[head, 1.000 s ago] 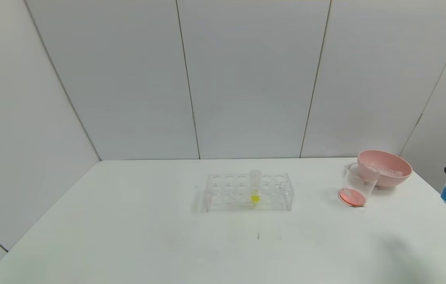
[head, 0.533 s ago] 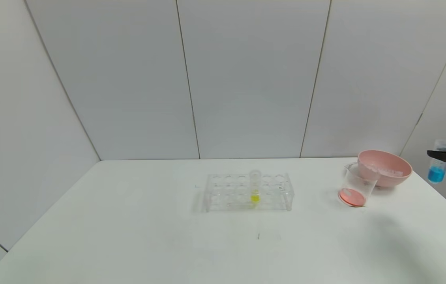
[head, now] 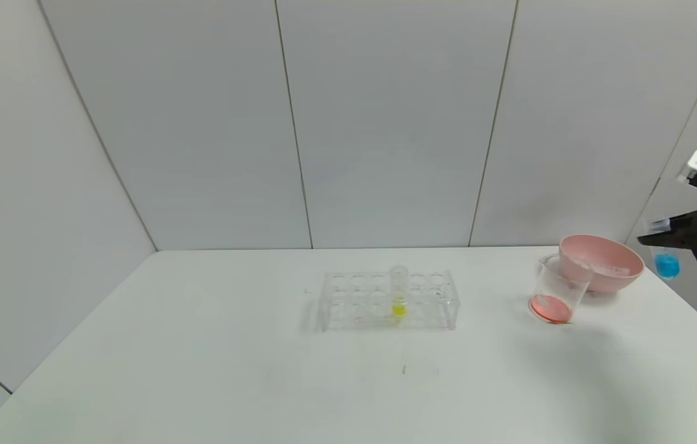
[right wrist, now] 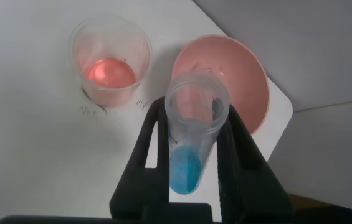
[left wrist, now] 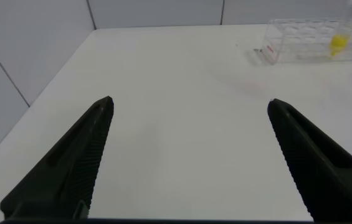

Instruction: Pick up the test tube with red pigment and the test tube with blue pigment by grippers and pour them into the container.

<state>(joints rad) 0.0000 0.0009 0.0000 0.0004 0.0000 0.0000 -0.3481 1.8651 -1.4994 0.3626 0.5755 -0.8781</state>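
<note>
My right gripper [head: 657,231] is shut on the test tube with blue pigment [head: 666,264] and holds it tilted in the air, just right of the pink bowl and above its rim. The right wrist view shows the tube [right wrist: 188,155] clamped between the black fingers [right wrist: 154,143], with blue liquid in its bottom. The container [head: 558,290] is a clear beaker with red-orange liquid at its bottom. It stands left of the bowl and also shows in the right wrist view [right wrist: 110,59]. No tube with red pigment is in view. My left gripper [left wrist: 190,106] is open and empty over the table's left part.
A pink bowl [head: 607,280] stands at the table's right back corner with something clear inside. A clear tube rack [head: 428,302] holding a yellow-liquid tube [head: 398,295] stands mid-table. The table's right edge is close to the bowl.
My right gripper has moved with the blue tube leftward toward the pink bowl. The tube went from leaning right to leaning left. Beaker, bowl and rack have not moved.
</note>
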